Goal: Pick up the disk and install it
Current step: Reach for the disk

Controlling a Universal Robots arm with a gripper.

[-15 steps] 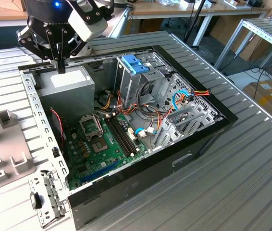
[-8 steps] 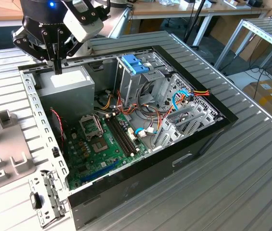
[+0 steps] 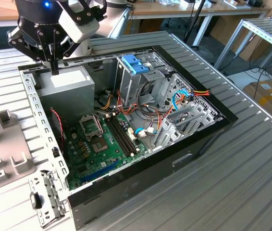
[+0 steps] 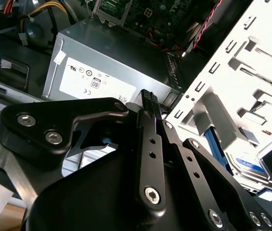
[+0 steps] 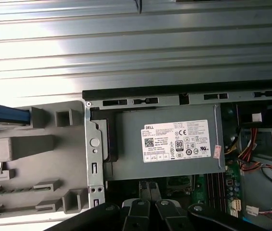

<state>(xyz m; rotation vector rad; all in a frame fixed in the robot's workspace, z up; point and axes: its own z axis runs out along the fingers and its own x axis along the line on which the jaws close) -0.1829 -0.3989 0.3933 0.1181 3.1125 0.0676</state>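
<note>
**1. Fixture.** Light grey moulded plastic fixture (image 3: 1, 144) with upright blocks and slots. It sits on the ribbed metal table (image 3: 251, 159) at the exterior view's left, just outside the case.
- Contents: the disk (image 4: 249, 164), a flat dark grey metal hard drive with a white label under a blue band, lying in a recess of the fixture.
- In the first wrist view the disk (image 5: 4, 114) shows as a blue strip at the fixture's edge.
- Nothing grips the disk.

**2. Bracket.** Small perforated metal bracket (image 3: 44, 197), flat on the table beside the case's near corner.

**3. Gripper.** Black linkage gripper (image 3: 54, 71), fingers drawn together and holding nothing. It hangs over the top of the power supply, apart from the disk.

**4. Case.** Open black-rimmed desktop computer case (image 3: 222, 127), lying on its side. Contents, from the exterior view's left to its right:
- a big grey power-supply box with a white sticker (image 3: 71, 86)
- a green motherboard (image 3: 102, 144) on the floor of the case
- a tall metal cage with a light-blue plastic top (image 3: 135, 65)
- a bundle of red, yellow and black wires (image 3: 199, 91) above a perforated metal bay
</note>
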